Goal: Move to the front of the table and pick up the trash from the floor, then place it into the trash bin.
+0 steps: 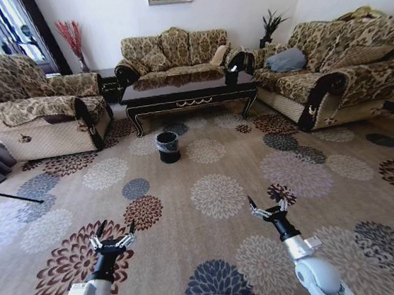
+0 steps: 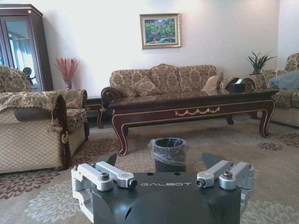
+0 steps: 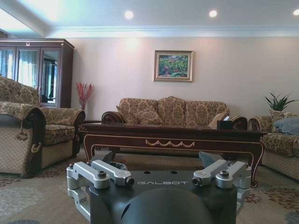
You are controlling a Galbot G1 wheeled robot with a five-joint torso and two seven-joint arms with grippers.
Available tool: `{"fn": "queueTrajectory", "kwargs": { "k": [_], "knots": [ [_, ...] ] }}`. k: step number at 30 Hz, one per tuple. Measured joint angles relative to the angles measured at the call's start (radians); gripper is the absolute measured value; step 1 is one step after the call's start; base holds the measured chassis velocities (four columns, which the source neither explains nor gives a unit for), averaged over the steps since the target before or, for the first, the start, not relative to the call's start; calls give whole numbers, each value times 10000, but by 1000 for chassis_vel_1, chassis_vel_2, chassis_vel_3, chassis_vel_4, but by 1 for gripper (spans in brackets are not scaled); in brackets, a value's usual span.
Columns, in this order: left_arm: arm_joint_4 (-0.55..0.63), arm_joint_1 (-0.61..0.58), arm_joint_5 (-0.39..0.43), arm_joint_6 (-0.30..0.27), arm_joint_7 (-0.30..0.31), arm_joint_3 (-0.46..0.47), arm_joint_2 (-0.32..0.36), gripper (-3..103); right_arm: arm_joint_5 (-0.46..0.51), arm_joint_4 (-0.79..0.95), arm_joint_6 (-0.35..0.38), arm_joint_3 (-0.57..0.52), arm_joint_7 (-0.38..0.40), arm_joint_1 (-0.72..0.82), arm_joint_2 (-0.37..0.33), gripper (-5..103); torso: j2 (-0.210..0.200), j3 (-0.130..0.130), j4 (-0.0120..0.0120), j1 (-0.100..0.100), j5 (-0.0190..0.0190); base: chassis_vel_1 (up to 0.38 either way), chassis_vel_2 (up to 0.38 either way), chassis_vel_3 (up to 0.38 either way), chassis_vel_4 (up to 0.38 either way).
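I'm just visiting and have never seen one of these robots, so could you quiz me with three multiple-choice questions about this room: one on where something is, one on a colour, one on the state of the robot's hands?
1. Where does the trash bin stand?
A. on the floor in front of the table
B. on top of the table
C. behind the middle sofa

2. What colour is the bin?
A. white
B. black
C. red

3. How are the left gripper and right gripper?
A. both open and empty
B. both shut on a bottle
C. one holds the bin

Answers: 1 A, the bin sits on the carpet before the table's long side. 2 B, its body is black with a clear liner. 3 A, the fingers spread apart with nothing between them.
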State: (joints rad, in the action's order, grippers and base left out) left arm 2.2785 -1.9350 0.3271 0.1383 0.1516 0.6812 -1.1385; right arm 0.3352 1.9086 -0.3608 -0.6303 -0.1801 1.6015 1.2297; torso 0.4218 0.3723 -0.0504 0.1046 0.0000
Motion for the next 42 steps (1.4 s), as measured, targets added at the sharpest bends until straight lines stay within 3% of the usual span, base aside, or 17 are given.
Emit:
{"fn": "queueTrajectory", "kwargs": {
  "k": [42],
  "knots": [
    [0,0,0,0,0,0,0,100,0,0,0,0,0,0,0,100,1747,1079,0,668,0,0,0,0,0]
  ]
}}
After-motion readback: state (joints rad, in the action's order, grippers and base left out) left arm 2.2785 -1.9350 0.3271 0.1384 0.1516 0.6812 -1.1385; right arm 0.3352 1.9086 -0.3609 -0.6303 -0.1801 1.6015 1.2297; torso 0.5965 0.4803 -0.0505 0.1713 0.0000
